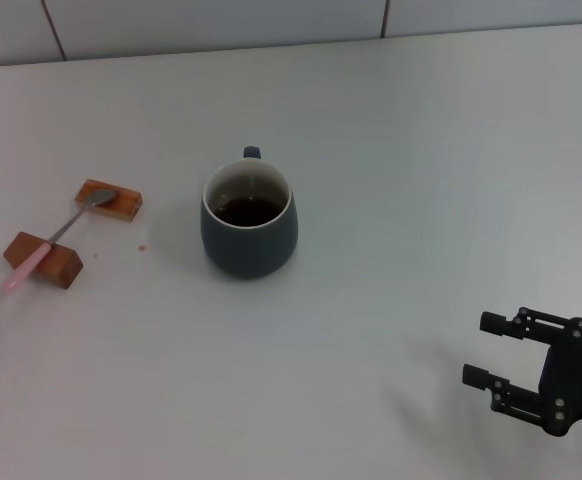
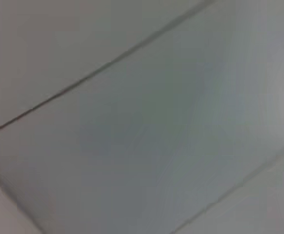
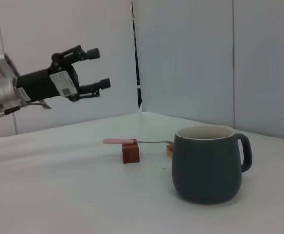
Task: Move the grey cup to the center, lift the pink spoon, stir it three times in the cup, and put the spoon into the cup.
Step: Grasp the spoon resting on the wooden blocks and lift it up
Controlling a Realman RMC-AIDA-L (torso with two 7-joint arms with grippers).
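Observation:
The grey cup [image 1: 249,222] stands upright in the middle of the white table, with dark brown liquid inside and its handle pointing away from me. It also shows in the right wrist view [image 3: 208,163]. The pink spoon [image 1: 56,236] lies to its left, bridged across two wooden blocks, and shows in the right wrist view [image 3: 118,141] too. My right gripper [image 1: 477,348] is open and empty at the front right, well away from the cup. My left gripper [image 3: 101,68] is open and empty, held in the air beyond the spoon; the head view shows only a dark sliver of it at the left edge.
The spoon's bowl rests on the far wooden block [image 1: 111,200] and its handle on the near one [image 1: 43,259]. A tiled wall [image 1: 271,20] runs behind the table. The left wrist view shows only pale tiled surface.

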